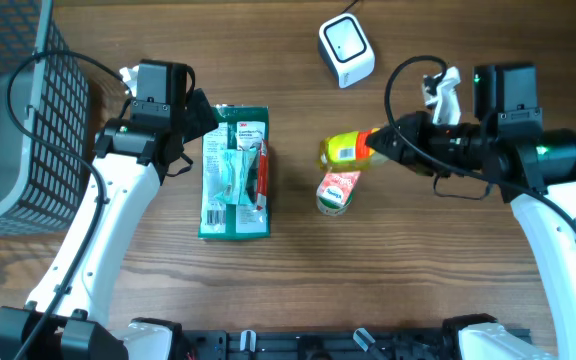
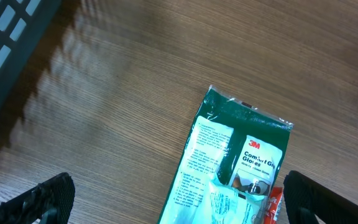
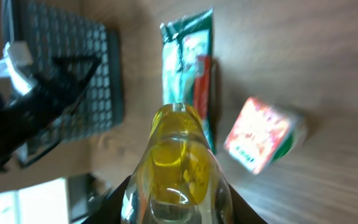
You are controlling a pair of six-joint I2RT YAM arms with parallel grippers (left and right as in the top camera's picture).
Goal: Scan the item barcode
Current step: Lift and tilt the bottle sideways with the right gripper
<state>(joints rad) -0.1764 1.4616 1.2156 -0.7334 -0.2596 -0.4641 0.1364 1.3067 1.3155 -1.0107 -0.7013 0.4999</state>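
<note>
Wooden counter [image 1: 418, 260] lies under the yellow bottle [image 1: 346, 150], held sideways short of the scanner [image 1: 346, 50] by the right gripper [image 1: 386, 143] clamped on one end; smooth, rigid plastic probably slips, so a mid-body hold suits, while the left gripper [image 1: 200, 113] gapes empty.

Wood table [image 1: 418, 290]. Dark mesh basket [image 1: 28, 120] at far left, partly out of frame. White scanner [image 1: 346, 50] far, right of centre. Green glove pack [image 1: 235, 172] flat, left of centre. Red-white carton [image 1: 336, 192] near centre, right of pack, not touching.
</note>
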